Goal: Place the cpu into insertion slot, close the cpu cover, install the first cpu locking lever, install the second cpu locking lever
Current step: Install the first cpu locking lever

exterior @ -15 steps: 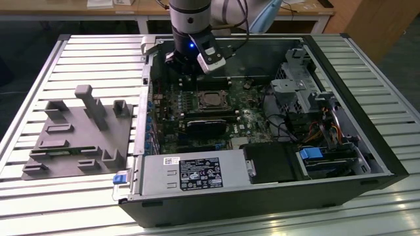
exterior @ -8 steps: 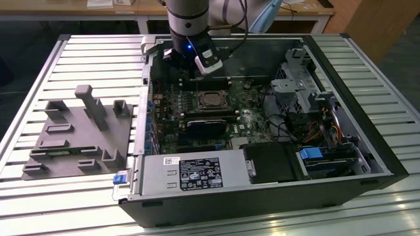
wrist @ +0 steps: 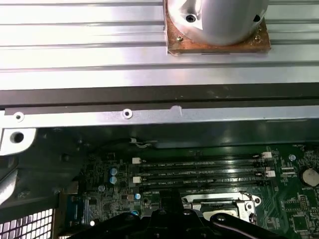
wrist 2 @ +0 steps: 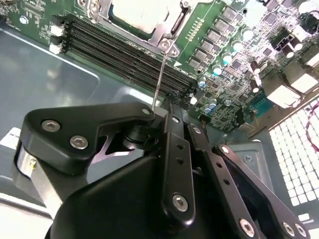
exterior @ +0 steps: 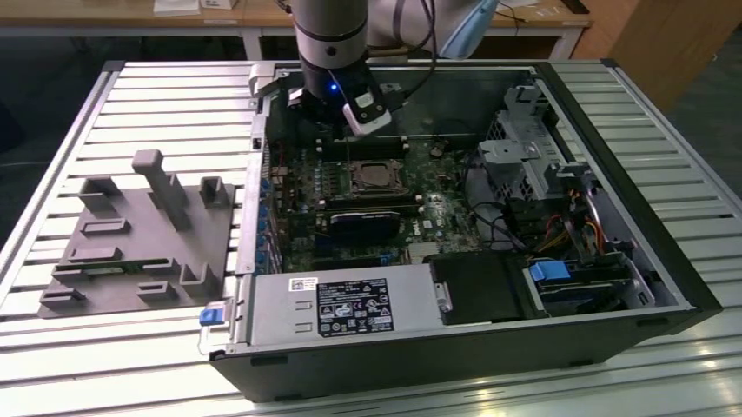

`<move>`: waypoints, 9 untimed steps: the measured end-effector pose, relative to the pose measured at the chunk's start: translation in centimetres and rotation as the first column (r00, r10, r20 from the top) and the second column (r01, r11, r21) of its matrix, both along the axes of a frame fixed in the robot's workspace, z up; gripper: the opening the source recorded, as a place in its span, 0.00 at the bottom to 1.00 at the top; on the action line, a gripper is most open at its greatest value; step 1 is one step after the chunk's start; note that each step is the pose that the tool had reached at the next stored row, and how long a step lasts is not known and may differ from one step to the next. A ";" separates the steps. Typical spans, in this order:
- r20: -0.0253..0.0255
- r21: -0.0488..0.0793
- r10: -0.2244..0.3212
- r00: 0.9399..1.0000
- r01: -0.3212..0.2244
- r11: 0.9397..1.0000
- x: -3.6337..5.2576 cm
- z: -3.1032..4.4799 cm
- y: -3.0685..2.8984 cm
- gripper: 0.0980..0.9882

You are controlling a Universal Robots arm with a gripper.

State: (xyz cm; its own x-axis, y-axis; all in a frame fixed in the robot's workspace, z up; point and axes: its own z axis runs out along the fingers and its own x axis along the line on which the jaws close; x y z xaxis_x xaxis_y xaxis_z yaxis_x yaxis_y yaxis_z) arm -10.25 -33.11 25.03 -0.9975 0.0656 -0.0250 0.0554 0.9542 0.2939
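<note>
Silvery-tan, the cpu (wrist 2: 133, 14) sits inside the insertion slot (exterior: 349, 177) and shows through the window of the cpu cover (wrist 2: 175, 29), which looks to lie flat over it. From the slot's corner a thin wire locking lever (wrist 2: 159, 74) runs across the black memory slots (wrist 2: 124, 50) beside the slot and reaches the tip of the gripper (wrist 2: 162, 110). I cannot tell whether the gripper pinches the lever or only touches it. In the exterior view the arm (exterior: 330, 35) hangs just beside the slot.
</note>
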 end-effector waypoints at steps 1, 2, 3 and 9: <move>0.000 0.000 0.000 1.000 0.000 1.000 0.03 -0.04 0.00 0.01; 0.000 0.001 0.000 1.000 0.000 1.000 0.10 -0.07 0.00 0.01; 0.000 0.001 0.000 1.000 0.000 1.000 0.18 -0.10 0.00 0.01; 0.000 0.002 0.000 1.000 0.000 1.000 1.55 -0.23 0.00 0.01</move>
